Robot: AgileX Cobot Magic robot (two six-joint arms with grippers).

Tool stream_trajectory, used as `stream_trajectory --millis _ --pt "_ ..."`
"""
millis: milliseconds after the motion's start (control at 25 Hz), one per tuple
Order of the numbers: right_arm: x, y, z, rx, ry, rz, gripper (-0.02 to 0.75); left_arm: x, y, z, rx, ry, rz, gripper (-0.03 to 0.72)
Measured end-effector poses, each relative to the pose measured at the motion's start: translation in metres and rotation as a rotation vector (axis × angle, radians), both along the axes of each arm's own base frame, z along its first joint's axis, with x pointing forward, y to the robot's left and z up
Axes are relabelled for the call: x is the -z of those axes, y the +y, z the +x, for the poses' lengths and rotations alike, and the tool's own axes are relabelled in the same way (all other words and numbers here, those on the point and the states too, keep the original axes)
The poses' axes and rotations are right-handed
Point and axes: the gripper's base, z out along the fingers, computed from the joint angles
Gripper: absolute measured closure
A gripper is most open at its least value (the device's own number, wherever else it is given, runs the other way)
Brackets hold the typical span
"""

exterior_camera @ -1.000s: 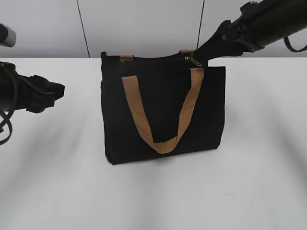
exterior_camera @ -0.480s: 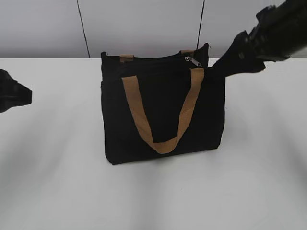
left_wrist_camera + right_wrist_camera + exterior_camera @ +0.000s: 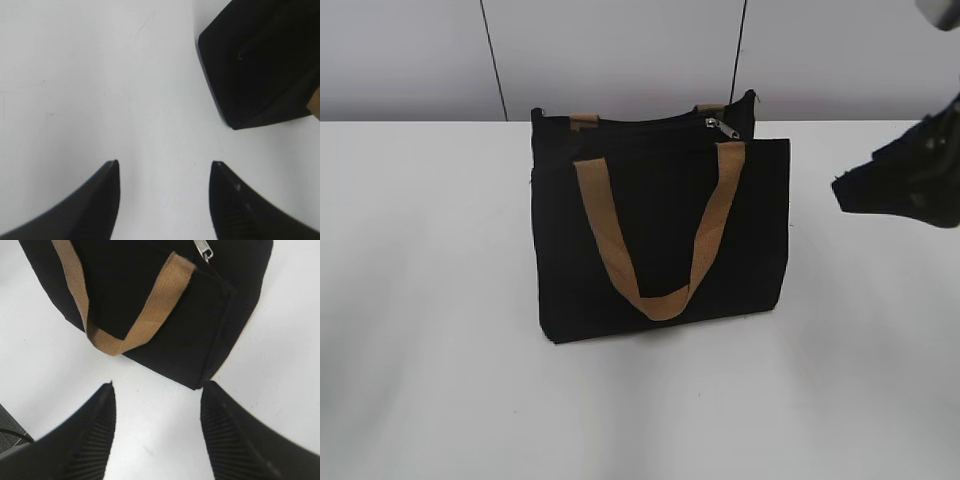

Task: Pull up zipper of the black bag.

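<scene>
The black bag (image 3: 660, 230) stands upright on the white table, its tan handle (image 3: 660, 300) hanging down the front. The zipper's silver slider (image 3: 720, 127) sits at the right end of the top edge; it also shows in the right wrist view (image 3: 204, 249). My right gripper (image 3: 855, 190) is open and empty, to the right of the bag and apart from it; its jaws (image 3: 157, 390) hang over bare table near the bag's lower corner (image 3: 200, 380). My left gripper (image 3: 165, 167) is open and empty over the table, the bag's corner (image 3: 250, 75) ahead to its right. It is out of the exterior view.
The white table (image 3: 440, 350) spreads to the left, the right and in front of the bag. A grey wall (image 3: 620, 50) with dark vertical seams stands behind. A dark edge (image 3: 10, 432) shows at the lower left of the right wrist view.
My right gripper has drawn back from the slider at the bag's top right, down and to the right. My left gripper has withdrawn leftward out of the exterior view. The bag has not moved.
</scene>
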Motion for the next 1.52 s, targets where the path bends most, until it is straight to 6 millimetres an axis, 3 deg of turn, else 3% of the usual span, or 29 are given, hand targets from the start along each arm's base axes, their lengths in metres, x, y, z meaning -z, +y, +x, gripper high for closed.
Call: stream_trajectory --millis 200,440,680,960,1200,1360,1520 --pt "0.000 -0.012 -0.037 0.075 -0.016 -0.005 0.314 -0.012 0.011 -0.025 -0.001 -0.032 0.007 0.260" --pt "0.006 -0.029 -0.079 0.163 -0.028 -0.034 0.317 -0.010 0.024 -0.051 0.008 -0.044 0.044 0.260" --pt "-0.002 -0.044 -0.124 0.232 -0.051 -0.056 0.317 -0.017 0.038 -0.083 0.036 -0.118 0.051 0.260" --pt "-0.011 -0.056 -0.181 0.258 -0.133 -0.001 0.318 -0.020 0.054 -0.123 0.047 -0.219 0.035 0.260" --pt "-0.007 -0.068 -0.222 0.320 -0.198 0.037 0.318 -0.019 0.063 -0.146 0.046 -0.309 -0.005 0.260" --pt "0.007 -0.073 -0.238 0.366 -0.204 0.057 0.318 -0.006 0.063 -0.149 0.050 -0.300 -0.012 0.260" --pt "0.024 -0.075 -0.240 0.395 -0.181 0.066 0.318 -0.003 0.062 -0.148 0.050 -0.298 -0.022 0.260"
